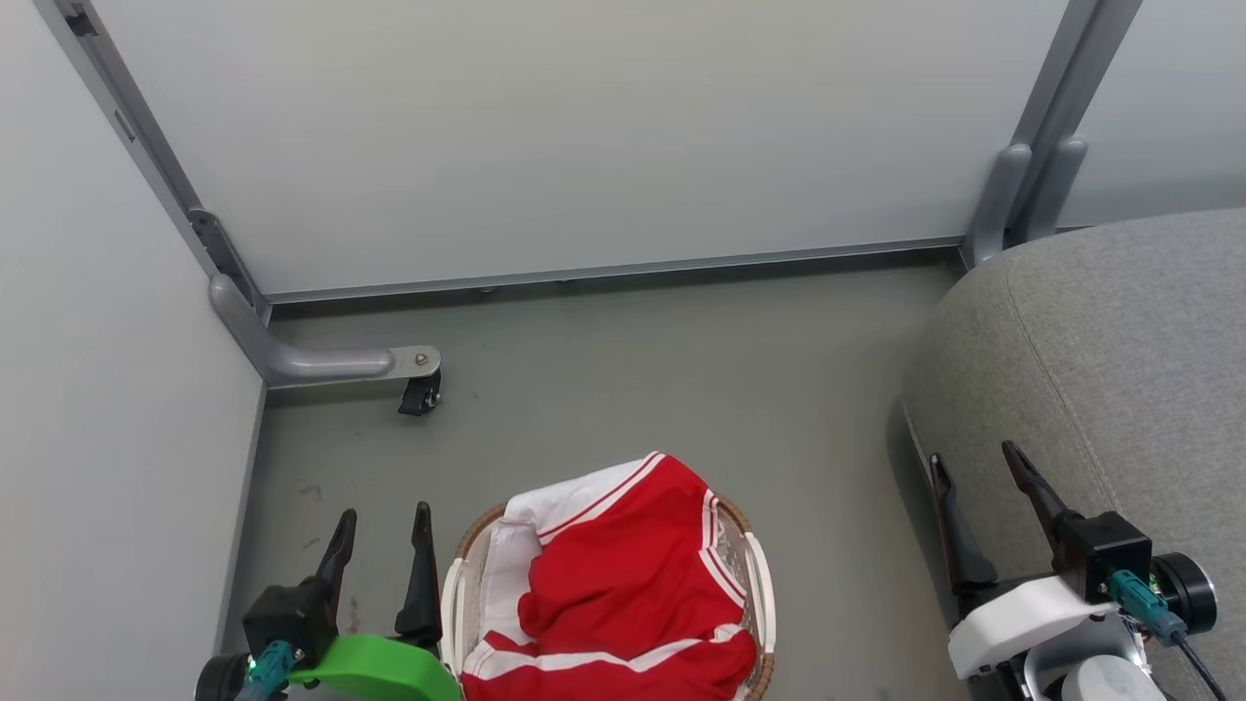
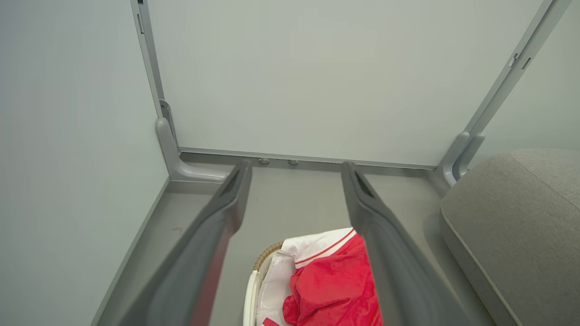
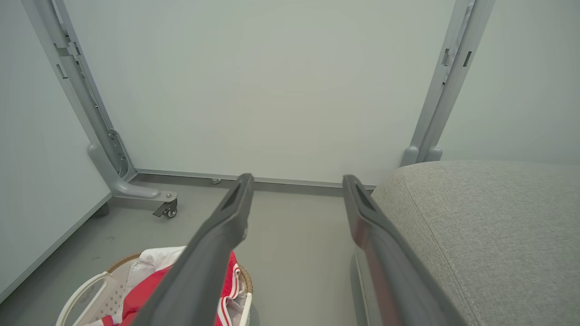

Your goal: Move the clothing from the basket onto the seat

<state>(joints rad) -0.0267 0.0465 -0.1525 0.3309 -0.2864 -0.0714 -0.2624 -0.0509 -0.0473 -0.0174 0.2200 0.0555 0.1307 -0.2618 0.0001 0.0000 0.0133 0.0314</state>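
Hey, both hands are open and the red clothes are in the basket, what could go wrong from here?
The clothing lies bunched on the white liner, so the left hand might pinch the liner too and tip the basket. The seat has a rounded edge; fabric dropped near it could slide to the floor.

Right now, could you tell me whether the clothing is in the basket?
In: the red clothing lies bunched inside the basket, apart from the seat.
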